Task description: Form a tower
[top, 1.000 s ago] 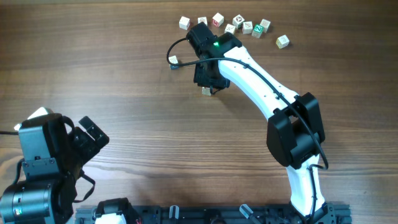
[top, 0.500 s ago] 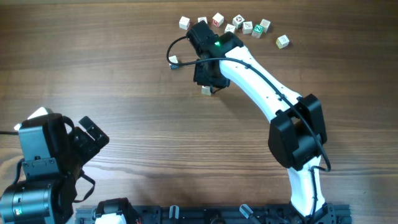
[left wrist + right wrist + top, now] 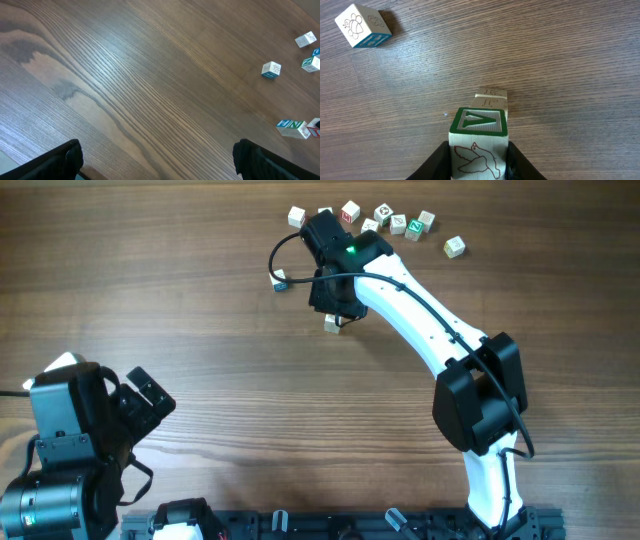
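Observation:
My right gripper (image 3: 479, 162) is shut on a pale wooden cube (image 3: 478, 131) with a green-framed letter on top and a bird outline on its side. Just beyond and below it, a stack of two pale cubes rests on the table; the overhead view shows this stack (image 3: 333, 325) at the near edge of the right gripper (image 3: 329, 292). A short stacked tower shows. My left gripper (image 3: 157, 165) hangs open over bare wood at the near left (image 3: 140, 402), holding nothing.
A blue-marked cube (image 3: 281, 280) lies left of the right gripper, also in the right wrist view (image 3: 362, 26). Several loose cubes (image 3: 385, 218) sit in a row at the far edge, one more (image 3: 455, 247) to their right. The black cable (image 3: 285, 255) loops beside the wrist.
The right gripper with its cube has shifted slightly toward the far left. The left arm has not moved.

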